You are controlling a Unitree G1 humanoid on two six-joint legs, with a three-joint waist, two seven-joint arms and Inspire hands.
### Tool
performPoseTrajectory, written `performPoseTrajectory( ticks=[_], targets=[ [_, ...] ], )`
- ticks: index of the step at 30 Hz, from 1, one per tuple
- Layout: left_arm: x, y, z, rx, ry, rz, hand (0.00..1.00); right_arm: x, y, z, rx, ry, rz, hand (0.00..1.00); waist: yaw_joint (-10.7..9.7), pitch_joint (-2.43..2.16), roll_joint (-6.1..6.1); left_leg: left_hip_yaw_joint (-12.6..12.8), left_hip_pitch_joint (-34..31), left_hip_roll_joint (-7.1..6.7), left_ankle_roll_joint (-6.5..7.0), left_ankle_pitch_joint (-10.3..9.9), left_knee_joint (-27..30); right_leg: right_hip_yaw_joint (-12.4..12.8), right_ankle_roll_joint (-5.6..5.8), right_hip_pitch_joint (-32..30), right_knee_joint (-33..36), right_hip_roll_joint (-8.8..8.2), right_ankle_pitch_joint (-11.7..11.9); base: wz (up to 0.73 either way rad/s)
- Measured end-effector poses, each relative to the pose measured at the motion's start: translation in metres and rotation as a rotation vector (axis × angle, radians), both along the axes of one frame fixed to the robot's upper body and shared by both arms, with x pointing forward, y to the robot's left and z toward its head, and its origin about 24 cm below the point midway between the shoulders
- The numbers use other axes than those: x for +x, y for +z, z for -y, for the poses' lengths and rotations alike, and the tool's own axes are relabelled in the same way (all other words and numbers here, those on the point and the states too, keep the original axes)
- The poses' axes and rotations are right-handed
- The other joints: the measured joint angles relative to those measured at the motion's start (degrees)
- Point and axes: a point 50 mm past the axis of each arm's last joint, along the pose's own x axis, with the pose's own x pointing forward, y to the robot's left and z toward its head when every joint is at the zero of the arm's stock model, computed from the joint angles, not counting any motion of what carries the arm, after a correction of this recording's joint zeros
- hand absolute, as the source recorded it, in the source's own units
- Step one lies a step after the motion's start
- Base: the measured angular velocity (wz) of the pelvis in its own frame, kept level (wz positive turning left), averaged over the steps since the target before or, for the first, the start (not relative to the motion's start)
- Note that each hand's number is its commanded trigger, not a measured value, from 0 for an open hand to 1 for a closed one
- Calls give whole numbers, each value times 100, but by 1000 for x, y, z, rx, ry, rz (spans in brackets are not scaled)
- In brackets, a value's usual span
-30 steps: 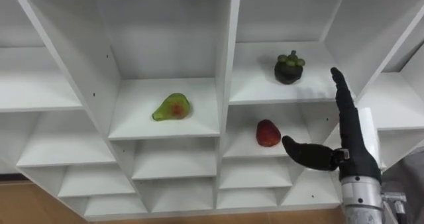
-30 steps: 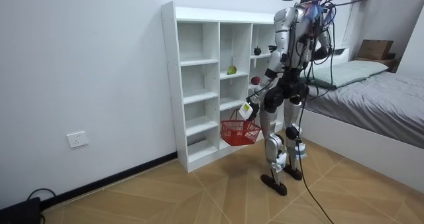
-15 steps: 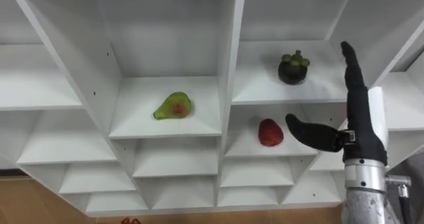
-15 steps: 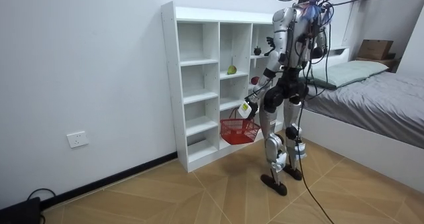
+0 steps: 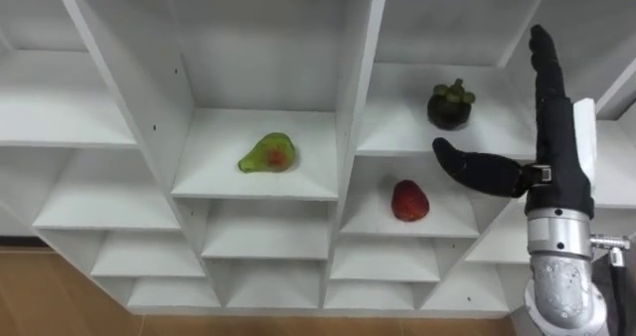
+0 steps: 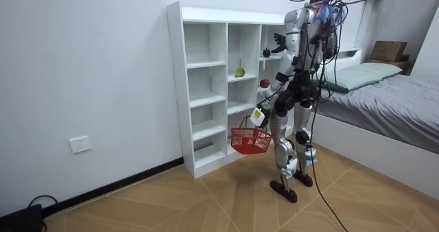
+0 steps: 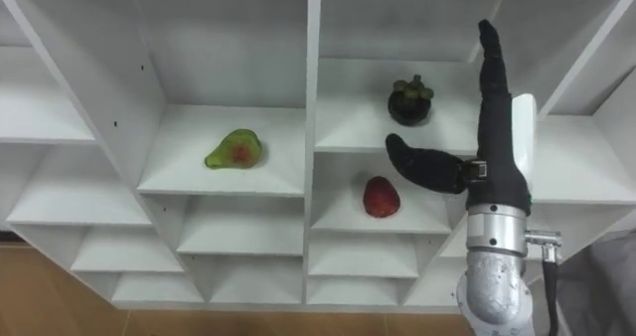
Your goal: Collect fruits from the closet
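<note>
The closet holds green fruit, mangosteen and red fruit.

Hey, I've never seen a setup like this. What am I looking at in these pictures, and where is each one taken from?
This is a humanoid robot that walks on two legs and has two arms ending in fingered hands. Two pictures come from cameras in its head, set side by side like eyes, so they show nearly the same scene. The third comes from a camera standing in the room. The robot stands before a white shelf unit. On its shelves lie a green fruit, a dark purple fruit and, one shelf lower, a red fruit. The right hand is raised before the shelves, open and holding nothing. In the room view, a red basket hangs from the left hand.
</note>
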Motion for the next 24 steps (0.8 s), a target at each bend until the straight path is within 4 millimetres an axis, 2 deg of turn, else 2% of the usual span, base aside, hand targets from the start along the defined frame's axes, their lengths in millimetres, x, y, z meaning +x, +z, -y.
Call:
performPoseTrajectory(
  ticks=[12, 16, 24],
  targets=[
    [4, 1, -1, 7, -10, 1, 100, 20, 10, 7, 60, 11, 21, 0, -3, 8, -26, 0, 16, 2, -1, 1, -3, 28, -1, 5, -4, 5, 1, 0],
    [2, 1, -1, 7, -11, -4, 100, 28, 3, 13, 54, -12, -13, 0, 13, 20, -79, -10, 50, 5, -2, 2, -2, 21, -1, 46, -8, 4, 0, 0],
    [5, 2, 0, -7, -41, 7, 100, 29, -9, 20, 30, -27, -75, 0, 159, 12, -122, -95, -15, 4, -2, 4, 57, -36, -2, 39, -1, -9, 1, 5]
  ],
)
